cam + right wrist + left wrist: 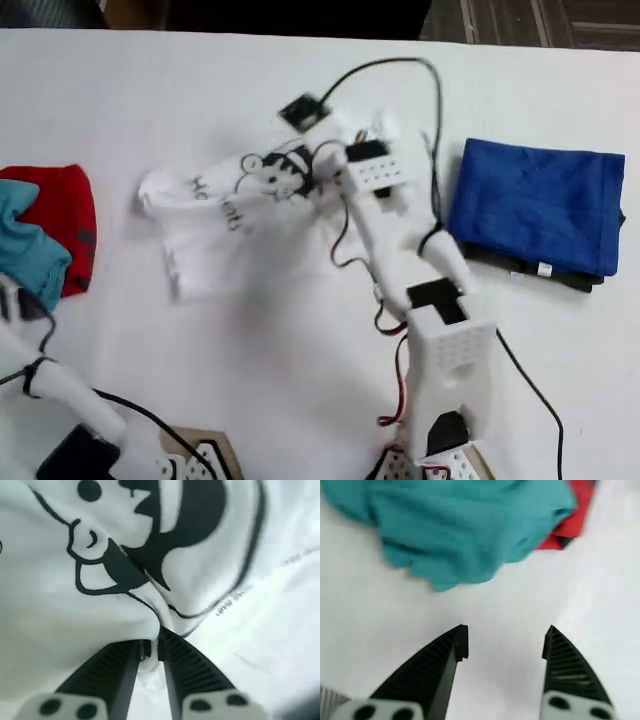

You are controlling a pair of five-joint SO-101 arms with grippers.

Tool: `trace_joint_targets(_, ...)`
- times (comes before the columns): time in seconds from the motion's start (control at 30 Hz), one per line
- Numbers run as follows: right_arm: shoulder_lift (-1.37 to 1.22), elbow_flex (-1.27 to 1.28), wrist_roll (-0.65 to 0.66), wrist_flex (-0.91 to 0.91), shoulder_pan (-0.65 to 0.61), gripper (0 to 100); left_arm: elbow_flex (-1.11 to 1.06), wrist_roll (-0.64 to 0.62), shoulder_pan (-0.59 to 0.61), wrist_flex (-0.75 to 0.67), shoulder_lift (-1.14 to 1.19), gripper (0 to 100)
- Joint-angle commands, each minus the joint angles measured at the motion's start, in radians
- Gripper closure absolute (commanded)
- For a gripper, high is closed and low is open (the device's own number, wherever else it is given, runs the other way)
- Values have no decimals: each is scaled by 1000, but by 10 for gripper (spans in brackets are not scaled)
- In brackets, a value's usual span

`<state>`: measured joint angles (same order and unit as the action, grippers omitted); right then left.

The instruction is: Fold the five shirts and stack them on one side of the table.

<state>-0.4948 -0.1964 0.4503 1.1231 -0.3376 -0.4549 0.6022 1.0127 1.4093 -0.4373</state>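
The right hand (150, 652) pinches a fold of the white printed shirt (215, 225) in the middle of the table (280, 370). The left hand (505, 642) gapes wide beside the teal shirt (455, 525), which overlaps the red shirt (572, 515).

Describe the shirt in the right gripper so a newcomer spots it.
Middle of the white table, between the folded blue shirt and the red shirt and teal shirt. It is the crumpled white shirt held by the right gripper, the only one with a black cartoon print.
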Motion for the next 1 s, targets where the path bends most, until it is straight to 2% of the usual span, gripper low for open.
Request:
trace_joint_targets(0.0,70,-133,9,96,21,978,41,5,-153,14,2,740)
trace_joint_targets(0.13,70,-265,9,242,13,957,-10,5,-318,8,2,740)
trace_joint_targets(0.27,70,-368,11,392,8,796,-111,5,-474,-12,-2,740)
trace_joint_targets(0.33,70,-408,11,450,8,749,-163,0,-543,-51,-3,754)
trace_joint_targets(0.47,70,-453,11,521,7,748,-248,-31,-698,-149,0,825)
trace_joint_targets(0.57,70,-446,11,572,22,748,-280,-51,-806,-215,2,834)
trace_joint_targets(0.67,70,-350,12,584,56,748,-275,-61,-841,-279,3,826)
trace_joint_targets(0.77,71,-247,55,582,90,748,-283,-61,-841,-330,26,774)
trace_joint_targets(0.97,170,-94,107,532,162,769,-255,-55,-856,-362,235,768)
